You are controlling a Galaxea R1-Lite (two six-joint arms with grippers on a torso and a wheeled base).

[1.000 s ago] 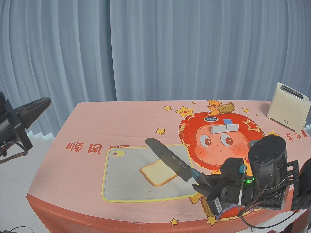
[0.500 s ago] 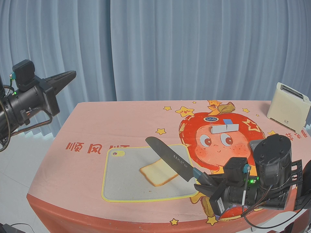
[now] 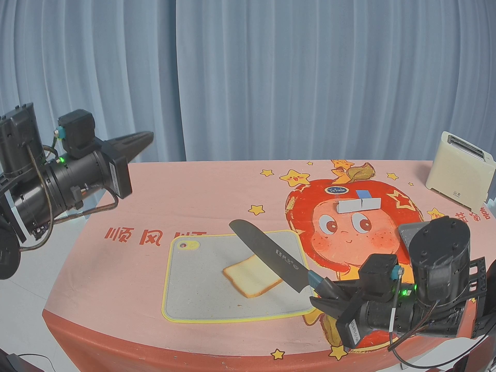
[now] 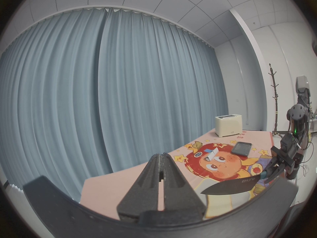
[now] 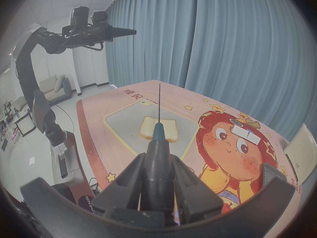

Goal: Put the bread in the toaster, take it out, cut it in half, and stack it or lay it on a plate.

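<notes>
Clamping the one knife point(image 3: 268, 254) by its handle, the right gripper point(image 3: 321, 299) held its blade over the single bread slice point(image 3: 252, 279) lying flat on the one cutting board point(image 3: 196, 285), while the left gripper point(image 3: 142, 139) (fingers point(image 4: 180, 185) pressed together, empty) hung above the left edge of the table point(image 3: 181, 192), one toaster point(image 3: 460, 170) far right.

You see pale gold bread slice point(image 3: 253, 281), brown crust, grey cutting board point(image 3: 199, 280) with yellow rim, black knife point(image 3: 268, 254) with teal collar, cream toaster point(image 3: 460, 170), pink tablecloth point(image 3: 181, 192) with yellow stars and red cartoon face, grey-blue curtain point(image 3: 284, 63).
</notes>
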